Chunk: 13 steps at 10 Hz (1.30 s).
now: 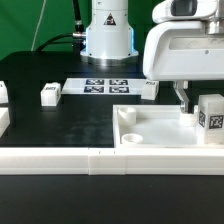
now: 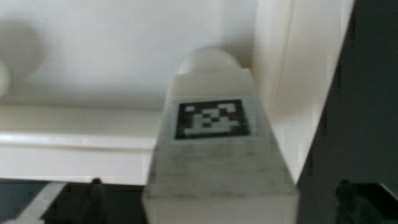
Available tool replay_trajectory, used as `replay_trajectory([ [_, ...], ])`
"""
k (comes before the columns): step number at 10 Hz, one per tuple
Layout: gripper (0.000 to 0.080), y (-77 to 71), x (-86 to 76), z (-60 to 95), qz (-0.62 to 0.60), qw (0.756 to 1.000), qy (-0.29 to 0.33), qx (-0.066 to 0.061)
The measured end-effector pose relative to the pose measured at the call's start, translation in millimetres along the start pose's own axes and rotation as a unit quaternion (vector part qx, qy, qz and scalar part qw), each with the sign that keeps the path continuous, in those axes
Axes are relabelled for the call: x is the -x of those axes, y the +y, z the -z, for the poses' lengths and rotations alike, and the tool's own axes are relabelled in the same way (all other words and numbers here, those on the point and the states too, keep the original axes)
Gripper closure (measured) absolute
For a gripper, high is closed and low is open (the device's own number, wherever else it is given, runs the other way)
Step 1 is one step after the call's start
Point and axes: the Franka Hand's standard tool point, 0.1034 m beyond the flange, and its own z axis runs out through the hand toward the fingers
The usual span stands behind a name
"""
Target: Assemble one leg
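Observation:
One leg [image 1: 212,117], a white block with a black-and-white tag, stands upright at the right end of the large white tray-like piece [image 1: 165,128]. In the wrist view the leg [image 2: 222,140] runs away from the camera, tag facing it, rounded far end against the white piece [image 2: 71,125]. My gripper [image 1: 199,104] is above and around the leg's top. One finger [image 1: 184,100] shows just left of the leg with a gap. In the wrist view my gripper [image 2: 219,203] is open, with dark fingertips [image 2: 95,198] standing off both sides of the leg.
Two more legs lie on the black table, one [image 1: 50,93] at the exterior view's left and one [image 1: 148,90] by the marker board [image 1: 105,86]. A white part [image 1: 3,96] sits at the far left. A white rail [image 1: 90,160] runs along the front. Round holes [image 1: 127,117] mark the tray piece's left corners.

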Motion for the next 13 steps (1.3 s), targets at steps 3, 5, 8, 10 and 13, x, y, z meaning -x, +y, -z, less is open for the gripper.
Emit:
replay_trajectory([
  [3,0.0389,0.6,0.3,-0.8,-0.001,1.000,0.000,0.000],
  [5,0.0509,0.4,0.4,-0.9,-0.004,1.000,0.000,0.000],
  [8,0.0509,0.8,0.5,-1.2,-0.046,0.999,0.000,0.000],
  [10,0.0509,1.2,0.9,-1.5,-0.167,0.986,0.001,-0.002],
  [13,0.0503,9.6,2.7,-1.2,-0.268,0.963,0.000,0.015],
])
